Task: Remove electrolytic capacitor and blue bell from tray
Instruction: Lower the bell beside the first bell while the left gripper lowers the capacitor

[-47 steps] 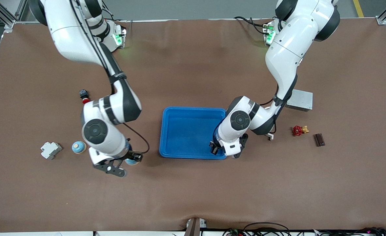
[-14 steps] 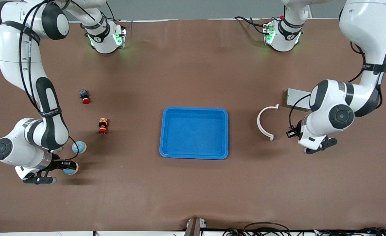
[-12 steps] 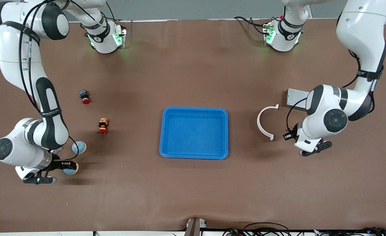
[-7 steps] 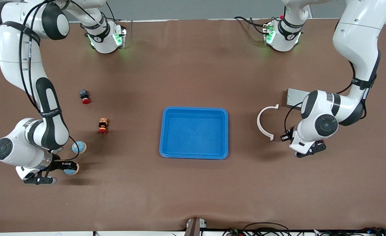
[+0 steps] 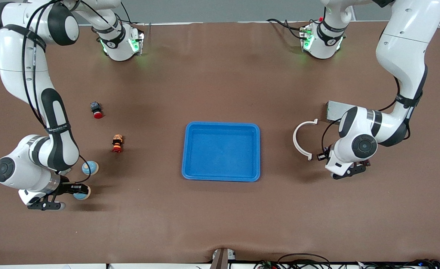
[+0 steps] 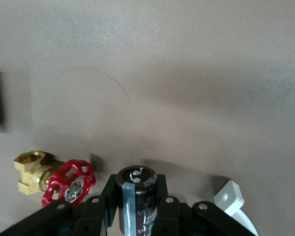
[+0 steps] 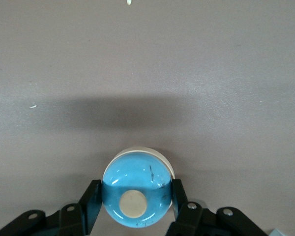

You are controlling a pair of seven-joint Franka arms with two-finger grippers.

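My right gripper (image 5: 76, 189) is shut on a blue bell (image 5: 82, 192) with a cream knob, over the table at the right arm's end. In the right wrist view the bell (image 7: 136, 191) sits between the black fingers (image 7: 91, 201). A second blue bell (image 5: 89, 167) stands on the table close by. My left gripper (image 5: 346, 172) is shut on a dark cylindrical capacitor (image 6: 136, 196), held upright over the table beside a white arc piece (image 5: 301, 140). The arm hides the capacitor in the front view. The blue tray (image 5: 257, 153) lies mid-table.
A red-wheeled brass valve (image 6: 69, 181) lies beside the left gripper, hidden in the front view. A grey box (image 5: 333, 110) lies farther back by the left arm. A red push button and a small figurine stand between the right arm and the tray.
Over the last second my left gripper has moved with the capacitor toward the white arc and the tray. The right gripper has stayed put with the bell.
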